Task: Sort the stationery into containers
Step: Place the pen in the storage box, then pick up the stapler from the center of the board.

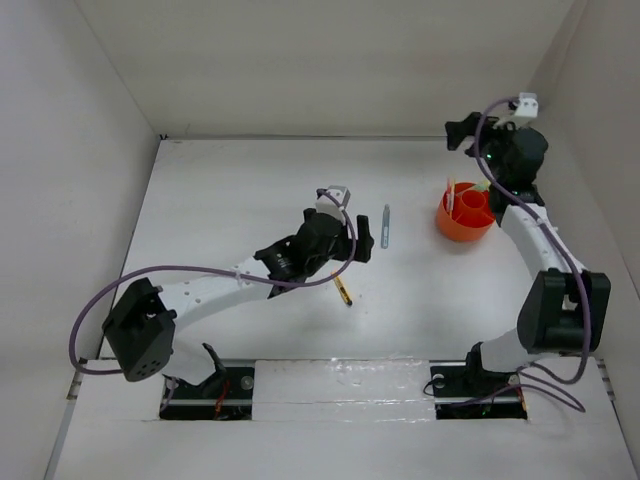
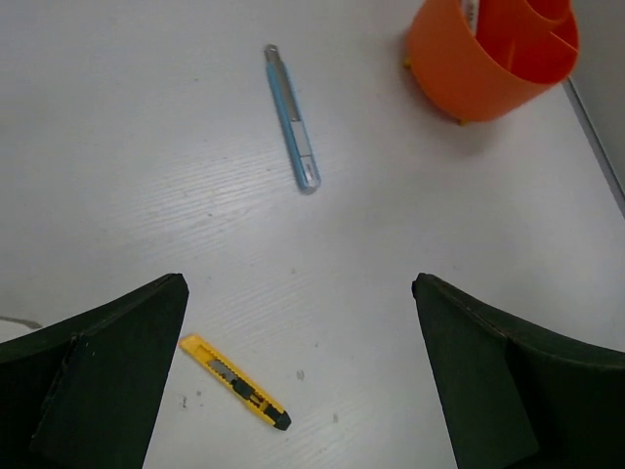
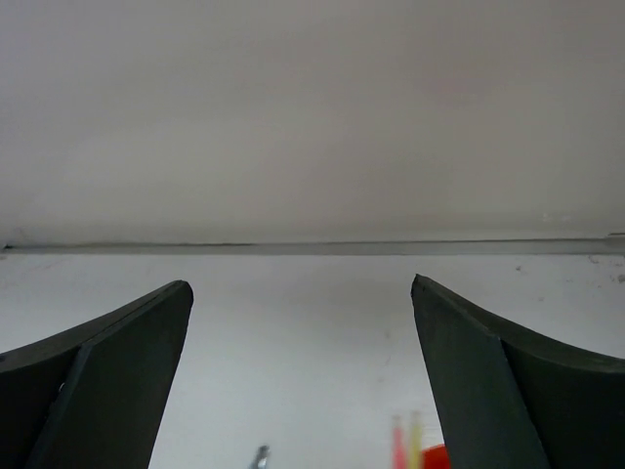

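Note:
The orange pot (image 1: 465, 214) stands at the right of the table with several pens and markers upright in it. It also shows in the left wrist view (image 2: 493, 54); only its rim (image 3: 435, 457) shows in the right wrist view, with red and yellow pen tips (image 3: 406, 440). A grey-blue utility knife lies left of the pot. A short yellow-black utility knife (image 1: 342, 290) (image 2: 234, 383) lies nearer me. My left gripper (image 1: 362, 243) (image 2: 298, 283) is open and empty, hovering between the two utility knives. My right gripper (image 1: 452, 135) (image 3: 301, 285) is open and empty, raised behind the pot.
White walls enclose the table on the left, back and right. The back wall's foot (image 3: 293, 246) is close ahead of the right gripper. The left arm (image 1: 230, 280) stretches across the middle.

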Controlling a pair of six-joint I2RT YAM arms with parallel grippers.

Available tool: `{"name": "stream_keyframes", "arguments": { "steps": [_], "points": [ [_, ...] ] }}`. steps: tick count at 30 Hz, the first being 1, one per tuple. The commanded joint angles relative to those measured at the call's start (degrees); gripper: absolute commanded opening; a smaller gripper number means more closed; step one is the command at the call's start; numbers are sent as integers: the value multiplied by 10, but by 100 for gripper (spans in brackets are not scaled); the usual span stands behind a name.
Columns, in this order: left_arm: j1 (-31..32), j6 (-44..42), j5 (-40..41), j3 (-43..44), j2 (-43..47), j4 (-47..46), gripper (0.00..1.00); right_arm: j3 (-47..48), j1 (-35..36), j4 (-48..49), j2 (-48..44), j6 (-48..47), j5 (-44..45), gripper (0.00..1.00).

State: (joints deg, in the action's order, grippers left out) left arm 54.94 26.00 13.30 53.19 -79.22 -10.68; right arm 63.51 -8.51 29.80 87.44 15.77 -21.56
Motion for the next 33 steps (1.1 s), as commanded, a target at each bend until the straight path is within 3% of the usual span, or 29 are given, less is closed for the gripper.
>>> {"name": "stream_keyframes", "arguments": {
  "steps": [1,2,5,7,11,15,18,24,33],
  "points": [
    [-10,62,77,65,-8,85,100,56,114,-293,-57,-95,299,100],
    [-10,78,111,74,-15,107,100,56,129,-338,-78,-72,334,100],
    [-10,156,151,117,-33,211,100,-17,143,-327,-132,-46,238,100],
    [-10,188,151,130,-45,260,100,-58,143,-282,-158,-37,129,100],
    [-10,278,181,130,-51,335,100,-85,218,-307,-203,-50,182,100],
    [-26,298,211,114,-45,369,100,-79,286,-351,-208,-64,211,100],
    [-117,305,154,97,-45,383,100,-90,318,-340,-199,-70,198,100],
    [-172,389,154,91,-74,416,100,-66,350,-338,-127,-92,127,98],
    [-172,473,127,151,-170,459,100,-60,379,-331,-115,-92,104,96]
  ]
}}
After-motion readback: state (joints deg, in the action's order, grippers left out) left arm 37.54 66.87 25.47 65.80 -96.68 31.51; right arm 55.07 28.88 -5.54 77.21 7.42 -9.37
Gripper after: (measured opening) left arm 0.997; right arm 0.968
